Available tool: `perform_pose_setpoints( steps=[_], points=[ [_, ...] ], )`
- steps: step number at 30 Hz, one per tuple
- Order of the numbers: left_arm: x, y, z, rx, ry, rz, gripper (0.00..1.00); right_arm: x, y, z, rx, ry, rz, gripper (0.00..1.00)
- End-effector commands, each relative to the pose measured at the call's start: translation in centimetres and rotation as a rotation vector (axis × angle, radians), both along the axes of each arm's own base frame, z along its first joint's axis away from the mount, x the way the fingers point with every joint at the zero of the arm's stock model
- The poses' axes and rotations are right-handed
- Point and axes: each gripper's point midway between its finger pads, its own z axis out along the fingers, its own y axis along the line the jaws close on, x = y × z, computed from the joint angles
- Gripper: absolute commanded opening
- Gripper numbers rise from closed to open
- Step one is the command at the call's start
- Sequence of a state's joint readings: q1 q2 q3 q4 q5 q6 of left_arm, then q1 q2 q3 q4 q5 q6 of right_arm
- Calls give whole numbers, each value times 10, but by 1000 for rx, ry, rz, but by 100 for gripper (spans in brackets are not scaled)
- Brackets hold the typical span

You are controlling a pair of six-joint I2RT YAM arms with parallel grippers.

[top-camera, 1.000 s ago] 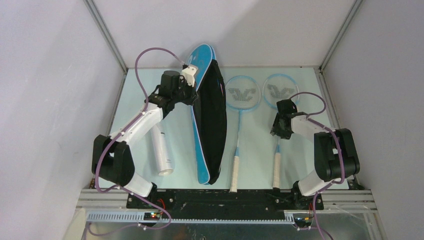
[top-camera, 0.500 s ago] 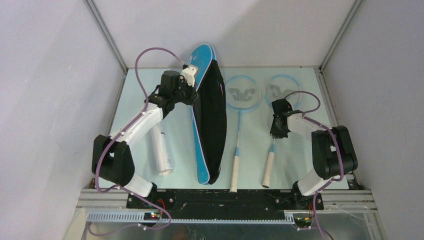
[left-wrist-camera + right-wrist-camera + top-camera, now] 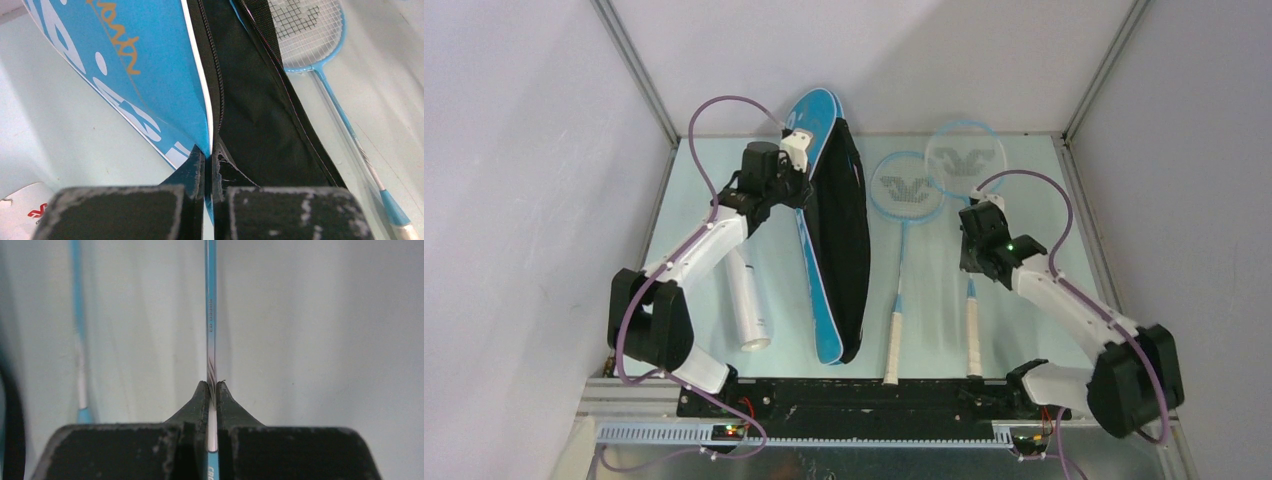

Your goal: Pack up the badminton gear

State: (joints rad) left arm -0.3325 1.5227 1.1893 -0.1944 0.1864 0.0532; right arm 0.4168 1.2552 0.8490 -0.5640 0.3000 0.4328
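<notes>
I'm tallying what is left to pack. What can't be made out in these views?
Racket bag: top view, opening shows only black lining; contents hidden.
White tube: top view, far end under the left arm; contents unseen.
Racket in the right gripper: right wrist view, head cut by the top edge, handle behind the gripper.
Shuttlecocks: seen in no view.

Pale green table [image 3: 1044, 190] between plain grey walls [image 3: 514, 200].

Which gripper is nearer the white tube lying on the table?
Left. The left gripper, shut on the bag's edge, is just beyond the tube; the right gripper holds a racket to the right of the bag.
</notes>
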Motion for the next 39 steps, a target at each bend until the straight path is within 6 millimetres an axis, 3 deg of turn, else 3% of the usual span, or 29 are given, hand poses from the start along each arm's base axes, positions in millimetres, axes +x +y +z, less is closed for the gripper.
perform_pose_setpoints(
  steps=[1,6,18,25,31,36,39],
  points=[
    [29,8,20,-44,-71,67,0,-1,21,40,-43,-150,134,0],
    [40,10,19,-77,-44,80,0,-15,65,51,-58,-215,327,0],
    [34,3,20,-116,-15,49,0,-59,151,-4,-128,-93,646,0],
    [25,-4,20,-141,16,0,0,-69,196,4,-50,-134,824,0],
    [10,-19,15,-213,74,-43,0,-31,231,39,37,-268,776,0],
    [-13,-34,19,-261,92,-77,0,-7,262,47,166,-291,721,0],
    [-30,-47,19,-291,105,-119,0,13,274,63,238,-340,675,0]
  ],
)
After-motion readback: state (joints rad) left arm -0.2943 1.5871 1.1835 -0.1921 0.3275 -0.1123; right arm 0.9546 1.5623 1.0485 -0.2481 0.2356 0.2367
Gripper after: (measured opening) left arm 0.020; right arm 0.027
